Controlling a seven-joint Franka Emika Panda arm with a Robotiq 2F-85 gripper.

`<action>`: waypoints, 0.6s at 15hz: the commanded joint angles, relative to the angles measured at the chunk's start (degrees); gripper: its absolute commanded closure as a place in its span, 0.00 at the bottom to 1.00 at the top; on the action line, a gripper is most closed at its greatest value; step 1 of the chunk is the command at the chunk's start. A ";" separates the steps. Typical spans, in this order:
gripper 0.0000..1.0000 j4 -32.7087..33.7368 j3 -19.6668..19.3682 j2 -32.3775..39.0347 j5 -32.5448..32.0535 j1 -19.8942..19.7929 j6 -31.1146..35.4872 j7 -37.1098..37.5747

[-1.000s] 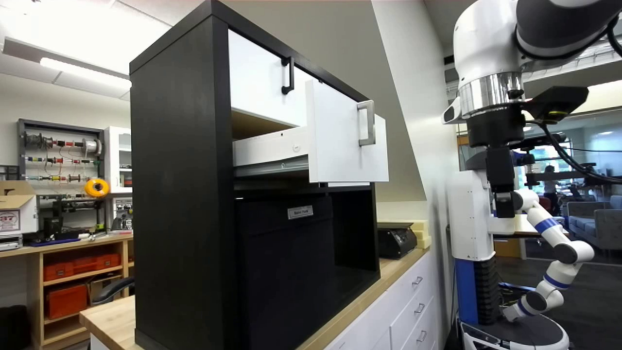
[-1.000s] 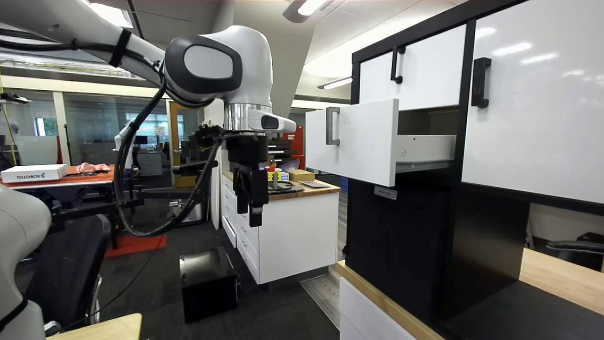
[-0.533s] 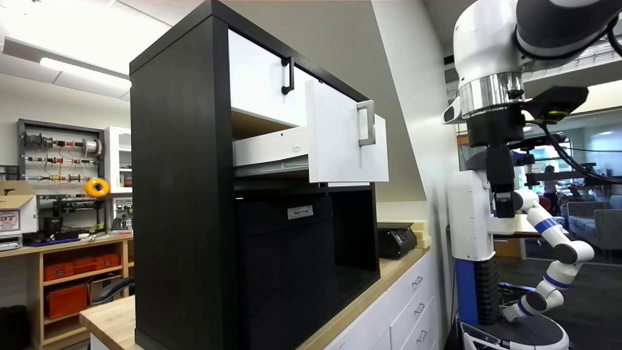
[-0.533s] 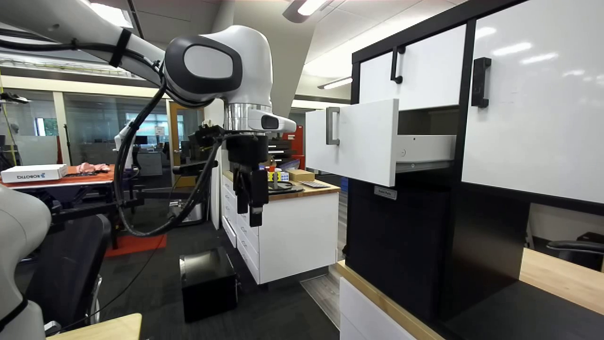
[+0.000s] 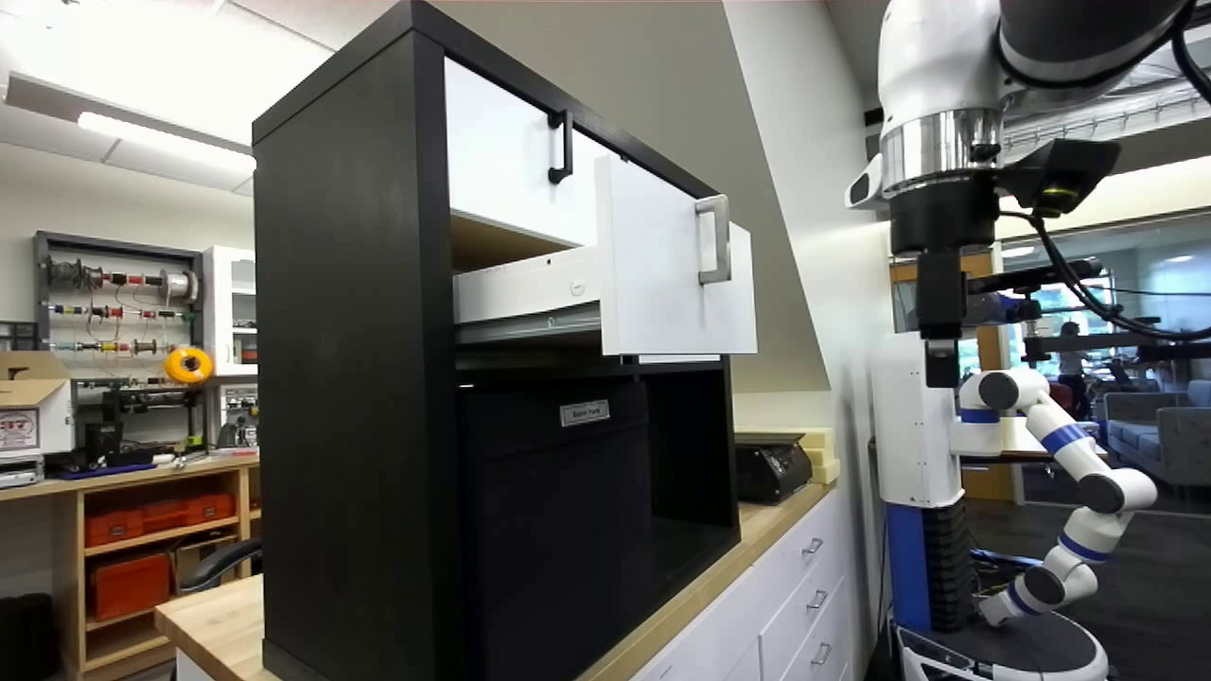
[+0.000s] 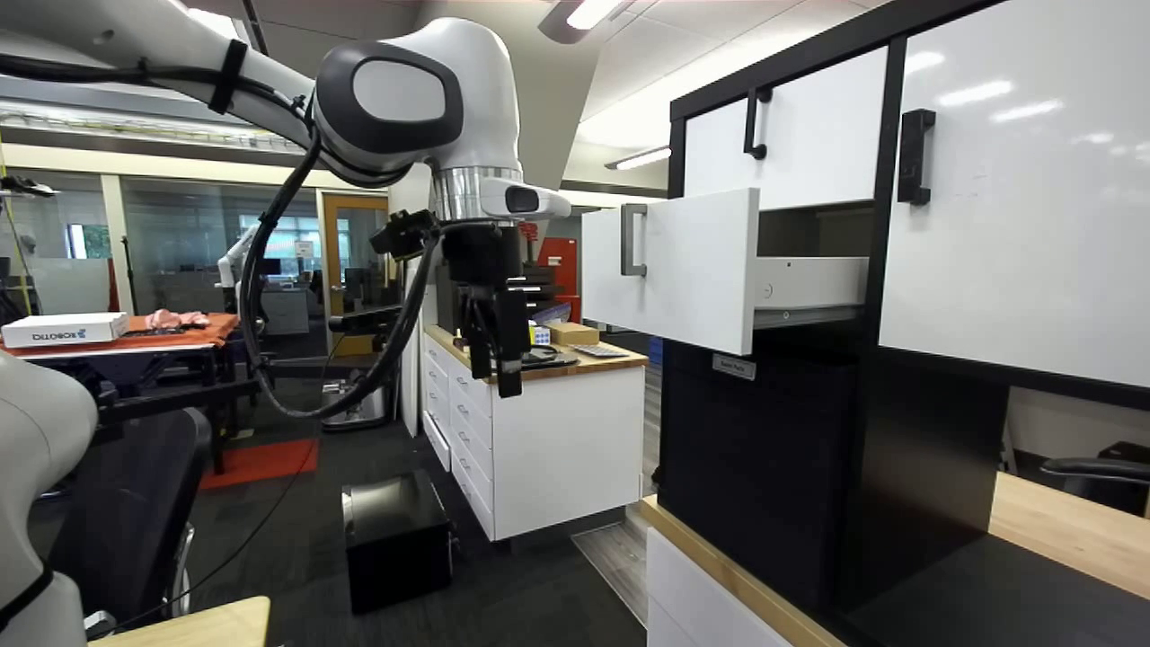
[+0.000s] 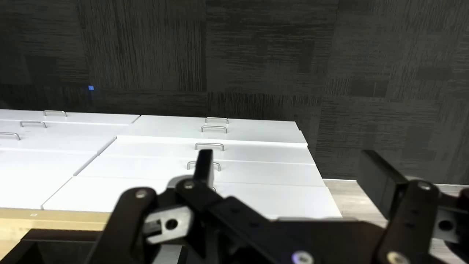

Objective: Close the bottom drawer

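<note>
One straight push to make, by judgement, with the gripper (image 6: 495,373), left of the black cabinet (image 6: 925,458) in an exterior view and well out in front of it. Hangs downward, apart from the cabinet; seen in the wrist view with fingers (image 7: 377,183) spread wide and nothing held between. To prepare well: draw the fingers together into one blunt end, adjust for height, and line up square to the cabinet's face.

Next rightward, the bottom drawer (image 6: 692,270): second white front down from the cabinet's top, standing well out from its face. Press on the flat of it, near mid-width, sparing the grey handle (image 6: 626,241). Push level and steadily, straight toward the cabinet, easing near the end, until flush with its face. If pushed far off to one side, likely to bind. Points straight outward from the cabinet, with the front facing away and the box (image 6: 813,280) running back inside. Long axis of the front apparently level, parallel to the cabinet's face; handle upright, across that axis.

Farther right, high on the cabinet, the upper white front (image 6: 800,135), flush: a gauge for the finish. Rightmost on it, a large white panel (image 6: 1015,225) to leave alone.
</note>
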 commanded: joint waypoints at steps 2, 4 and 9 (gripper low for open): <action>0.00 4.29 0.21 0.62 -0.71 -0.29 1.85 2.14; 0.00 5.71 0.27 0.73 -0.64 -0.55 3.64 2.95; 0.00 8.23 1.01 1.26 -1.23 -1.39 11.33 6.11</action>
